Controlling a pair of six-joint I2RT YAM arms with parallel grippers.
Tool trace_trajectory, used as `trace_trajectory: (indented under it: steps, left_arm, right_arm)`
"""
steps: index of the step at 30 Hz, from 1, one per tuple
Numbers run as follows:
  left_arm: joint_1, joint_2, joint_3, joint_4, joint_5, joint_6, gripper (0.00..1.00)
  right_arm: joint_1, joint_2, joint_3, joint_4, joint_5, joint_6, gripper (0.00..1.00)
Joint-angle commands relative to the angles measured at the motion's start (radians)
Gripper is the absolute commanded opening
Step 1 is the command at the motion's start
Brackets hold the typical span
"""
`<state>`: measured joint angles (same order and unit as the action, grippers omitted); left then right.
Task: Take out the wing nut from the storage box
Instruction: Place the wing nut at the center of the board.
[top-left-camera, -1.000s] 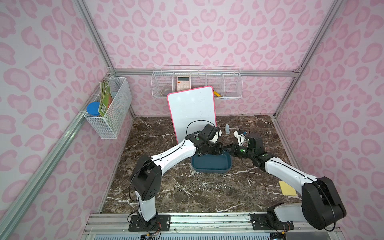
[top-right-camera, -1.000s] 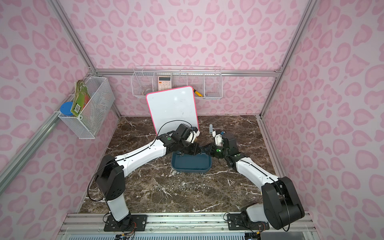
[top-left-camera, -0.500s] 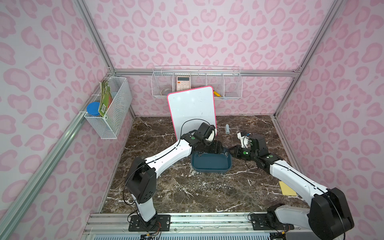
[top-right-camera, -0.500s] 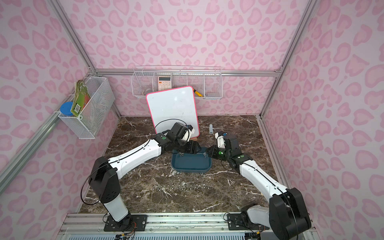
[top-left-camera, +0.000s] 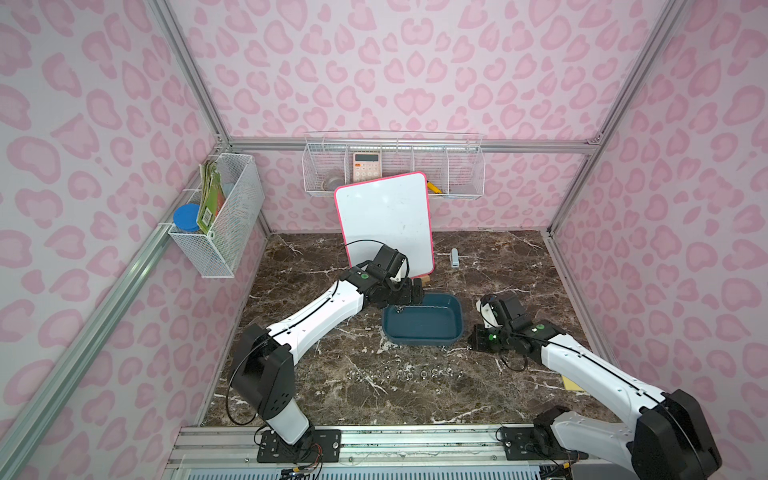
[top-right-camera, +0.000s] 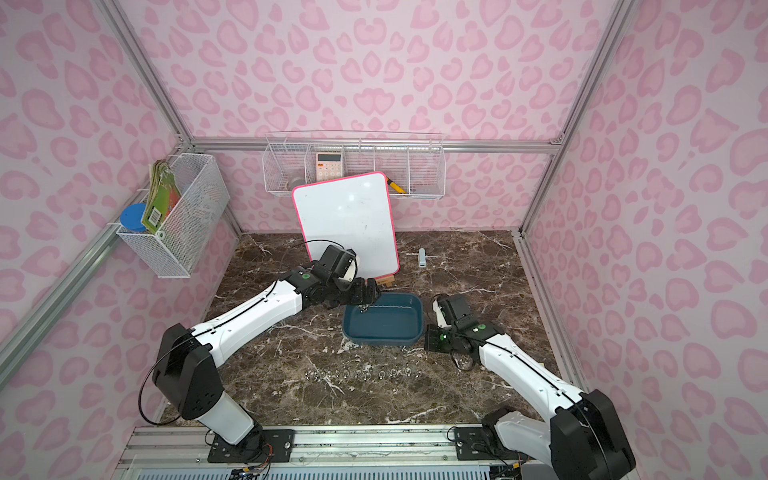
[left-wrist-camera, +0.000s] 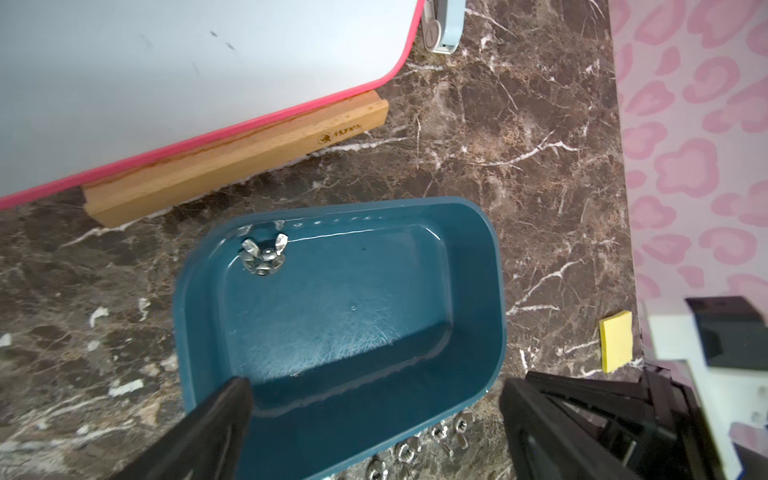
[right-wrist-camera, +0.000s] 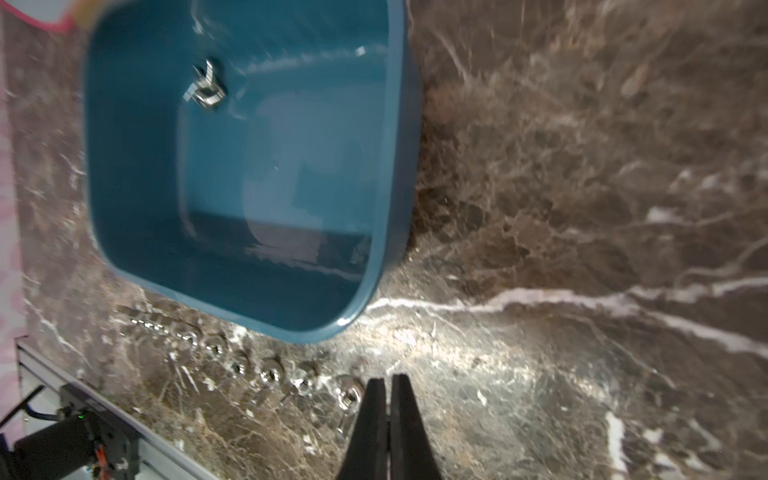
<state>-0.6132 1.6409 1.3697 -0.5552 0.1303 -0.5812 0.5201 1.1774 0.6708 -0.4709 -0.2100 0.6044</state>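
Observation:
The teal storage box (top-left-camera: 424, 341) (top-right-camera: 380, 338) sits mid-table. One silver wing nut (top-left-camera: 400, 308) (top-right-camera: 364, 308) (left-wrist-camera: 262, 254) (right-wrist-camera: 205, 89) lies on the floor of the storage box (left-wrist-camera: 340, 316) (right-wrist-camera: 270, 174), in its far left corner. My left gripper (top-left-camera: 411, 296) (top-right-camera: 368, 293) (left-wrist-camera: 374, 388) hovers by that corner, open wide, with nothing between its fingers. My right gripper (top-left-camera: 471, 343) (top-right-camera: 426, 343) (right-wrist-camera: 388, 380) is shut and empty, low over the table just off the box's near right corner.
Several wing nuts (top-left-camera: 403, 373) (right-wrist-camera: 270, 374) lie in a row on the marble in front of the box. A pink-edged whiteboard (top-left-camera: 384, 224) on a wooden stand (left-wrist-camera: 232, 166) rises right behind it. A yellow note pad (left-wrist-camera: 616, 345) lies at the right.
My left gripper has gone from shut to wide open and drawn back toward the box's far left corner. My right gripper has pulled away from the box's far right rim toward the front.

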Motion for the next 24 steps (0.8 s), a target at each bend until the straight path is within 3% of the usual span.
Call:
trace_trajectory:
  steps: [1, 9, 19, 24]
  left_arm:
    - [0.006, -0.010, -0.003, -0.030, -0.044, -0.018, 0.98]
    - [0.010, -0.012, -0.015, -0.040, -0.058, -0.039, 0.99]
    - [0.012, -0.010, -0.023, -0.040, -0.052, -0.037, 0.98]
    - [0.012, -0.004, -0.020, -0.043, -0.049, -0.031, 0.99]
  right_arm:
    - [0.041, 0.028, -0.015, -0.053, 0.070, 0.002, 0.00]
    - [0.116, 0.092, -0.050, -0.030, 0.092, 0.054, 0.00]
    - [0.125, 0.118, -0.080, -0.001, 0.107, 0.056, 0.00]
    - [0.126, 0.118, -0.063, -0.016, 0.112, 0.051, 0.10]
